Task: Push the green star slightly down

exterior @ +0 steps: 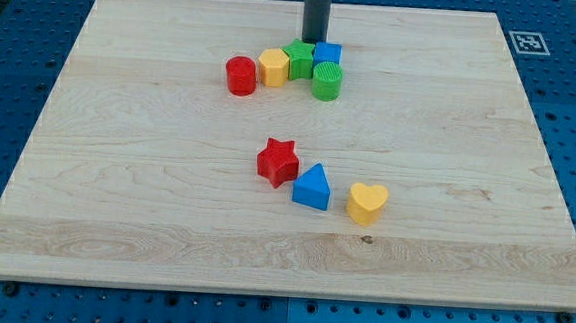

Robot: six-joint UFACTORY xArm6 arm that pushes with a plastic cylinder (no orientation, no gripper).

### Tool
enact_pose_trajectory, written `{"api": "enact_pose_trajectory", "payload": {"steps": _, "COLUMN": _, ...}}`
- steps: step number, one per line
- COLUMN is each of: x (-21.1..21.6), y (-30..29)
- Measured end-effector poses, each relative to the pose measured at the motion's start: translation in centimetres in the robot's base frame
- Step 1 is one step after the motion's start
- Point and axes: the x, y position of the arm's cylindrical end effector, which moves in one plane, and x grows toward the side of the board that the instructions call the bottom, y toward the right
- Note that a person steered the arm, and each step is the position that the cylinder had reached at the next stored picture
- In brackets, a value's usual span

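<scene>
The green star (298, 59) lies near the view's top centre, in a tight cluster. A yellow hexagon (273, 66) touches its left side and a blue cube (327, 55) its right. A green cylinder (327, 82) sits just below and to the right of it. A red cylinder (240, 75) is at the cluster's left end. My tip (315, 39) comes down just above the star and the blue cube, at the gap between them, close to or touching their top edges.
A red star (278, 162), a blue triangle (312, 187) and a yellow heart (367, 202) lie in a row lower down, at the board's centre. A fiducial tag (525, 41) is at the board's top right corner.
</scene>
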Motion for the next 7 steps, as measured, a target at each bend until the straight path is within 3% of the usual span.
{"api": "enact_pose_trajectory", "payload": {"steps": 3, "x": 0.8, "y": -0.5}}
{"api": "enact_pose_trajectory", "payload": {"steps": 7, "x": 5.2, "y": -0.5}}
